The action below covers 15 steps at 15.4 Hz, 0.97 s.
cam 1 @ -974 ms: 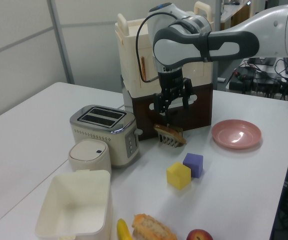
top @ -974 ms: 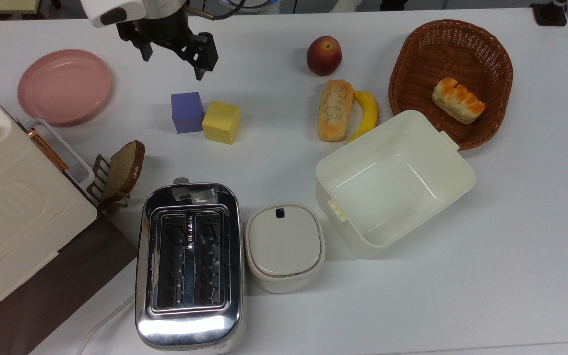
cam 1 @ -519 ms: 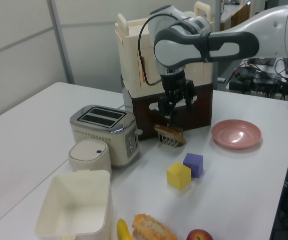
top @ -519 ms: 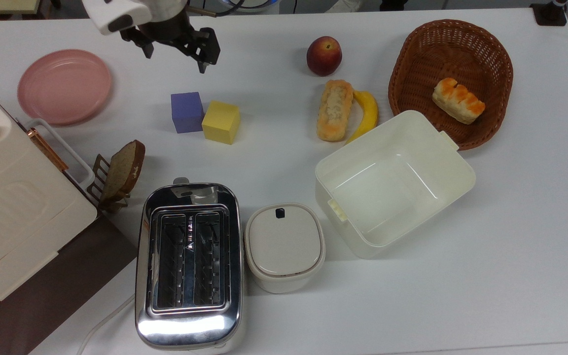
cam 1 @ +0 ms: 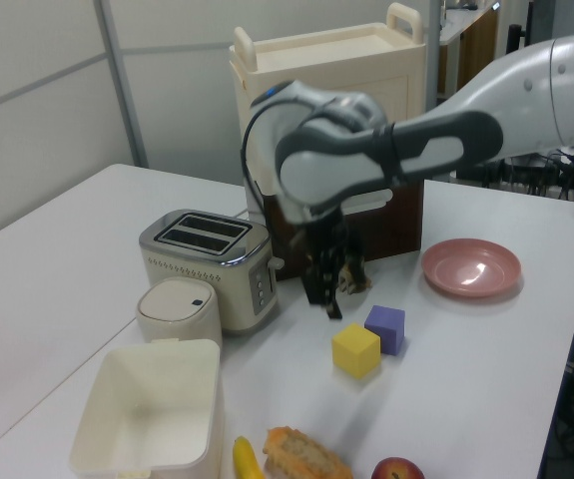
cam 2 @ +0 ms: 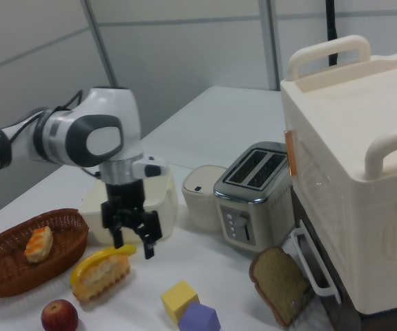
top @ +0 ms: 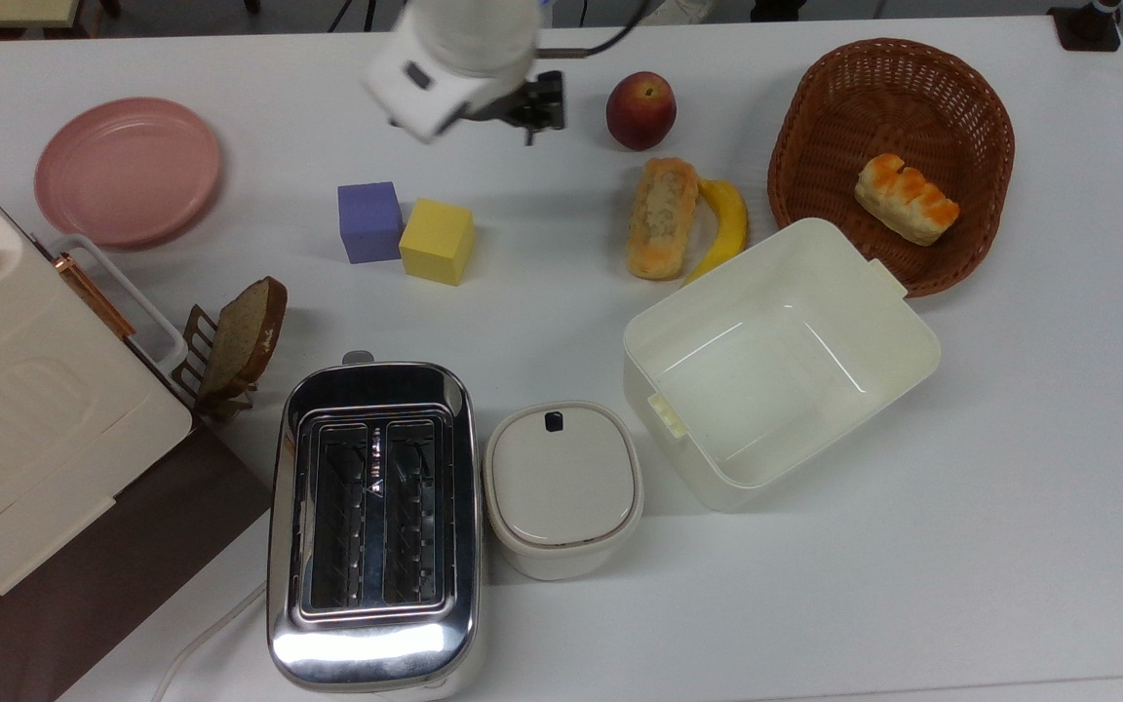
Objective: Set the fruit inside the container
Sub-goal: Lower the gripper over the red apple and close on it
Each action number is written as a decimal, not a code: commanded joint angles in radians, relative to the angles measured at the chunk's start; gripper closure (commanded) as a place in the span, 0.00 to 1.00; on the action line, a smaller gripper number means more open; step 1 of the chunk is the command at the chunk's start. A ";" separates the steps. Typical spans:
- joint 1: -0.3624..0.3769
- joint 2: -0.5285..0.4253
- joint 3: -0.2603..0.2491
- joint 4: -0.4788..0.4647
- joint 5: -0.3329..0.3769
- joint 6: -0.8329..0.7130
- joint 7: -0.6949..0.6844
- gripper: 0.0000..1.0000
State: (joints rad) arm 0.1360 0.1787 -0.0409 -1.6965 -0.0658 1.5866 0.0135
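Black and two-fingered, the claw (cam 2: 132, 238) hangs from the white and grey arm in the left half of the right view, its fingers spread apart and empty, above the table in front of the tub. In the top view the claw (top: 534, 109) sits at the upper centre, just left of the fruit and apart from it.

By size: the white table (top: 1010, 487) carries everything. A big cream plastic box with handles on a brown base (top: 25, 429) fills the lower left of the top view. The shiny chrome two-slot toaster (top: 373, 522) stands at the bottom centre. Right of centre is the large cream-white rectangular plastic tub (top: 903, 366), open on top, with nothing inside. The brown wicker basket (top: 844, 107) at the upper right touches the tub's far corner and holds a small glazed bread roll (top: 906, 198). A round pink plate (top: 128, 171) lies at the upper left. The small lidded cream pot (top: 562, 487) stands between toaster and tub. A slice of brown bread in a little rack (top: 242, 336) leans beside the big box. A long bread stick (top: 662, 216) and a yellow banana (top: 725, 226) lie side by side above the tub. A purple cube (top: 369, 221) touches a yellow cube (top: 437, 241) left of centre. The round dark red fruit with yellowish patches (top: 640, 109) rests on the table at the upper centre, above the bread stick and outside the tub.
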 commanded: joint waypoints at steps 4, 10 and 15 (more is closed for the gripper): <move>0.175 -0.030 -0.016 -0.109 0.000 -0.005 -0.106 0.00; 0.264 -0.139 0.032 -0.294 0.037 0.074 -0.098 0.00; 0.335 -0.140 0.052 -0.416 0.037 0.199 -0.047 0.00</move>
State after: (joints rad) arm 0.4430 0.0803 0.0101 -2.0049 -0.0407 1.6931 -0.0616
